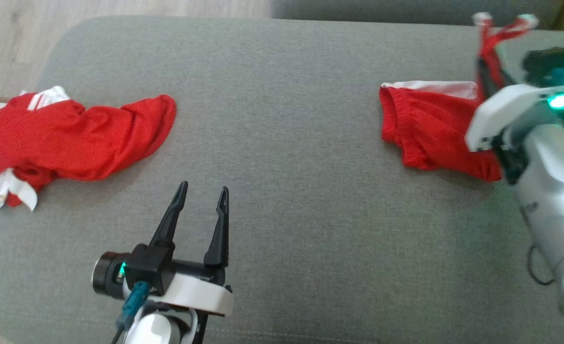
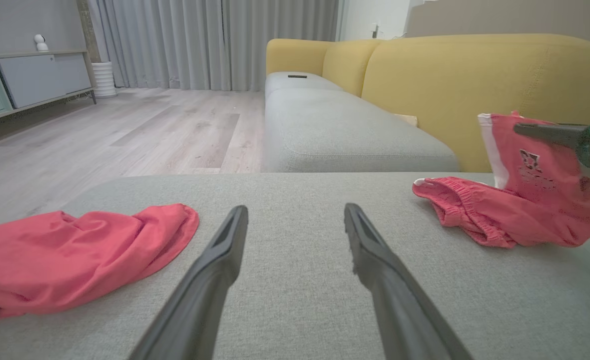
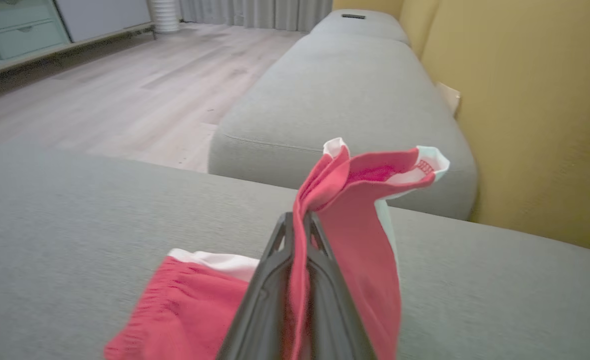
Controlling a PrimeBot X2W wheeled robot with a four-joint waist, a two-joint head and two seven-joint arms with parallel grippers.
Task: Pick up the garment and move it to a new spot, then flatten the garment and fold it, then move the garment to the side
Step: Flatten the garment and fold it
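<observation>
Nearest, left hand (image 1: 203,187) spread wide and empty over grey woven cushion (image 1: 282,86) — open room ahead and either side. Right hand (image 3: 297,220) pinched shut on the red garment (image 1: 425,134), white-trimmed hem lifted, rest crumpled near the right edge. Another red cloth (image 1: 71,138) heaped at the left edge. Beyond, smooth yellow backrest (image 2: 475,75).

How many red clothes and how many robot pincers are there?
Red garments: 2 (left red garment, right red garment)
Pincers: 2 (left pincer, right pincer)
Total: 4
</observation>
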